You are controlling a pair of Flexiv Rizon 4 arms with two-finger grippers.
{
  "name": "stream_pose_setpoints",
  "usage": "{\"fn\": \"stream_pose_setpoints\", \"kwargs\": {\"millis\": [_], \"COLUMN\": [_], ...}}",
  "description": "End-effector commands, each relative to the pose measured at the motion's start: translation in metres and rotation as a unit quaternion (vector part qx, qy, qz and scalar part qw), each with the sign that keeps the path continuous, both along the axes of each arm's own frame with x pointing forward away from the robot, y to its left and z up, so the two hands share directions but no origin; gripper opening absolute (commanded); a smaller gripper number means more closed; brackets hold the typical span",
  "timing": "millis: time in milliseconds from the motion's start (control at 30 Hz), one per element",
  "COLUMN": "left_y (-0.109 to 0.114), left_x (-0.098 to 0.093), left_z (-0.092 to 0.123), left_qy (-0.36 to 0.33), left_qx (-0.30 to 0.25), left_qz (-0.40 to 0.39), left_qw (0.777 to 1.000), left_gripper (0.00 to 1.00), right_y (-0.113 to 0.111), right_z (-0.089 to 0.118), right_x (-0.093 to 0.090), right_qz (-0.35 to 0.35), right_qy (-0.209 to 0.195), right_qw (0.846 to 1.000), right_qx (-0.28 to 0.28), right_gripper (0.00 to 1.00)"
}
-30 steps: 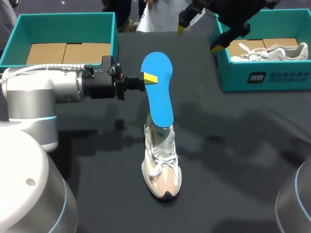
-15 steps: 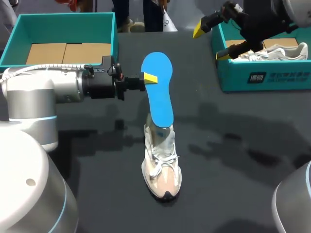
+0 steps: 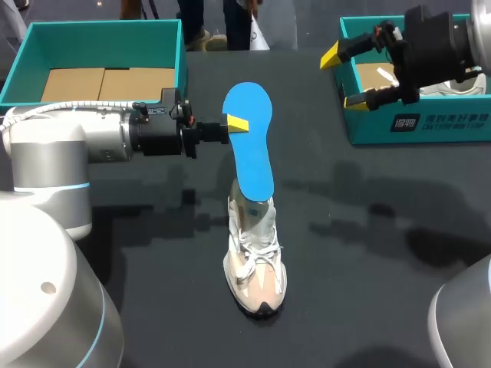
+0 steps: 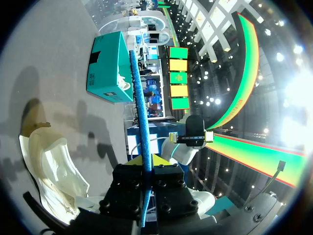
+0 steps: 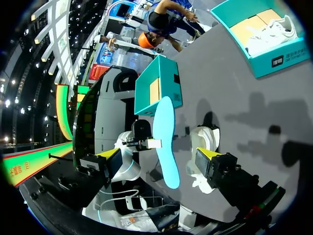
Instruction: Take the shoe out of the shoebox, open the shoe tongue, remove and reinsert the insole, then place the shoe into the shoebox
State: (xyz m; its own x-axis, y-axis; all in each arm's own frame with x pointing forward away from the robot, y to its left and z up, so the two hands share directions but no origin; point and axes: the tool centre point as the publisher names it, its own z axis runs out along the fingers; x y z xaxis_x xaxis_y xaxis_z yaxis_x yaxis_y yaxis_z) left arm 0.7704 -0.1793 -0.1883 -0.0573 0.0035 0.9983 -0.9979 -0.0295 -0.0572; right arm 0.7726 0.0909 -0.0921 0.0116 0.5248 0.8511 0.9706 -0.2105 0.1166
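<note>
Black table [image 3: 368,253] carries two teal boxes: left box [image 3: 103,34] at rear left, right box [image 3: 414,126] at rear right with a white shoe [image 5: 271,34] inside. The beige shoe [image 3: 255,261] stands mid-table, toe toward the robot. The insole [image 3: 252,146], blue, rises from its opening, pinched at one edge by the left gripper [image 3: 236,123]. The right gripper [image 3: 343,78] hangs over the right box's near corner, fingers spread apart

The left arm [image 3: 57,146] is a smooth silver-grey tube with a thin pale-blue ring; a white cable [image 3: 31,113] loops over it; just behind the left hand [image 3: 235,123] sits a black wrist block [image 3: 157,130] with round screw heads; both hands are black, yellow-tipped, the right hand [image 3: 343,78] included.
</note>
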Motion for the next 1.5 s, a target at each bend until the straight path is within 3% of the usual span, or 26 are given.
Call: {"fn": "stream_pose_setpoints", "kwargs": {"millis": [33, 667, 1233, 1500], "left_y": [0.0, 0.0, 0.0, 0.009], "left_x": [0.0, 0.0, 0.0, 0.007], "left_z": [0.0, 0.0, 0.0, 0.017], "left_qy": [0.0, 0.0, 0.0, -0.133], "left_qx": [0.001, 0.001, 0.001, 0.019], "left_qz": [0.0, 0.0, 0.0, -0.003], "left_qw": [1.0, 1.0, 1.0, 0.991], "left_gripper": [0.0, 0.0, 0.0, 0.0], "right_y": [-0.004, -0.02, -0.026, -0.027], "right_z": [-0.01, -0.041, -0.062, -0.067], "right_x": [0.002, 0.0, 0.01, 0.011], "right_qz": [0.013, 0.014, 0.013, 0.018], "right_qy": [-0.016, -0.016, -0.004, 0.002], "right_qw": [0.997, 0.99, 0.984, 0.982], "right_qx": [0.078, 0.136, 0.176, 0.186], "right_gripper": [1.0, 1.0, 1.0, 1.0]}}
